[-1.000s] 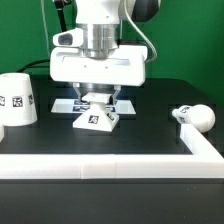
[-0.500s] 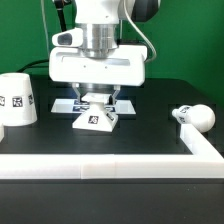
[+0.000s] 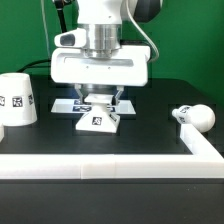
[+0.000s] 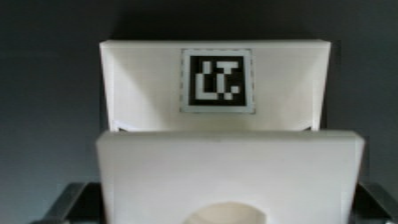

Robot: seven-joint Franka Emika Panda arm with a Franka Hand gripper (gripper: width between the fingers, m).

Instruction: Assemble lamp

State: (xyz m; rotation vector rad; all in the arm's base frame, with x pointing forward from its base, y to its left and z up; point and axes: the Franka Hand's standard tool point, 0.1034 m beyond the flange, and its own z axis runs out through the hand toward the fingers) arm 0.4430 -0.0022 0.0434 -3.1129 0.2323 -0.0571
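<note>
Exterior view: the end effector (image 3: 102, 103) hangs over the middle of the desk (image 3: 150, 135), its fingers straddling the lamp base (image 3: 98, 123). The base lies just in front of the marker board (image 3: 66, 104), and the fingers pinch it. The shade (image 3: 17, 99) stands well apart at nine o'clock from the base, and the bulb (image 3: 197, 117) lies well apart at three o'clock. The wrist view shows the base's tag close up.
</note>
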